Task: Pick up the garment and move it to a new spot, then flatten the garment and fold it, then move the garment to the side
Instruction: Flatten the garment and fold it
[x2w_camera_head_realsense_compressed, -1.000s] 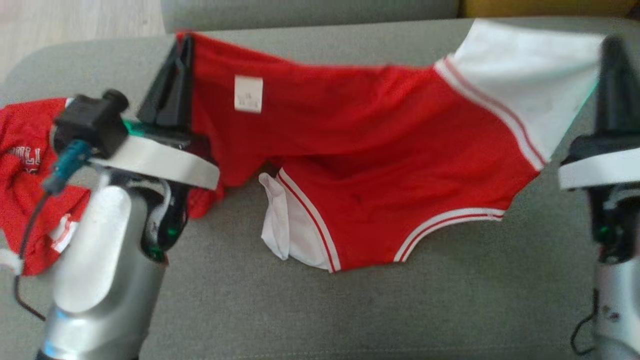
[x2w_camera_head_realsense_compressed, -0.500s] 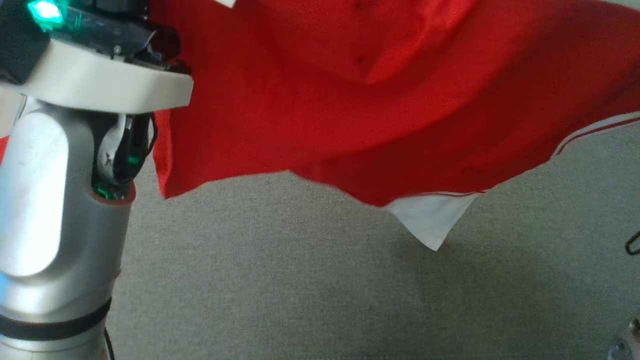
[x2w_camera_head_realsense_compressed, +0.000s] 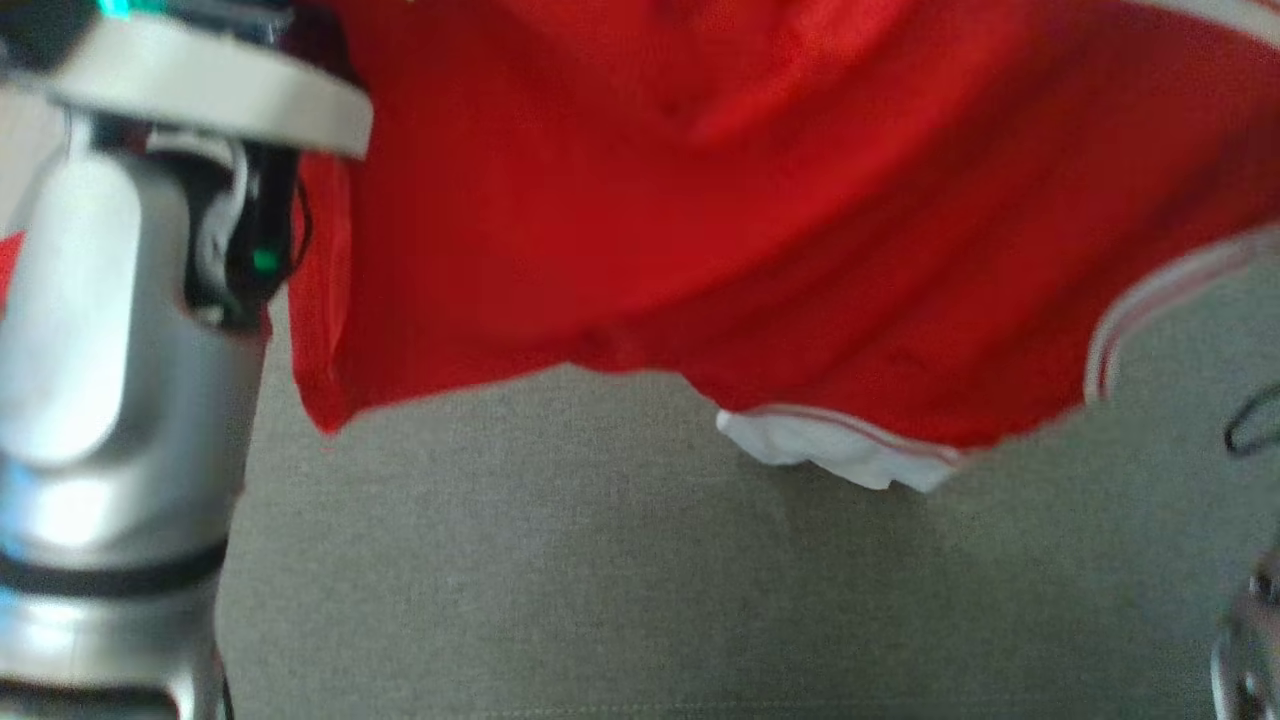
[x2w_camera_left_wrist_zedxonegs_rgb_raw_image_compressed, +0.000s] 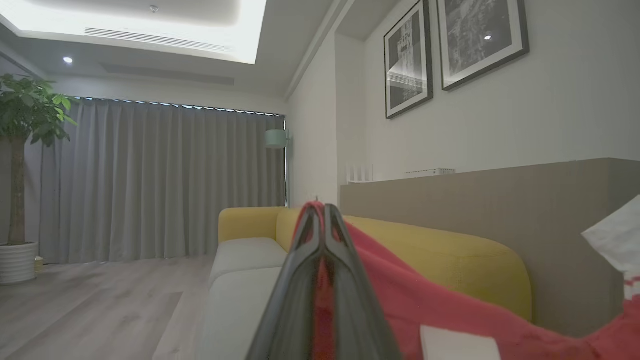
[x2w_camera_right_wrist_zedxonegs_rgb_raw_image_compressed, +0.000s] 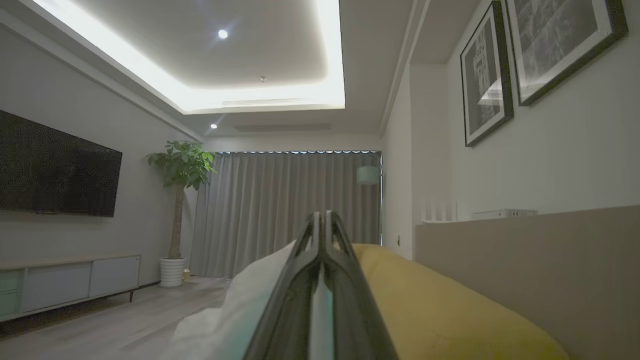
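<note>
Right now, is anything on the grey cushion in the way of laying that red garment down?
Nothing visible does. The grey cushion below the hanging red garment looks bare, and the left gripper and right gripper are each shut on its fabric.

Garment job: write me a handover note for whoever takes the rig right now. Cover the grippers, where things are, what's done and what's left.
Left gripper: fingers shut on the red edge of the garment.
Right gripper: fingers shut on its white part.
Position: the garment hangs spread between both arms, above the grey sofa cushion.
Done: pickup.
Left: lay it down at the new spot, flatten it, fold it, then move it to the side.
</note>
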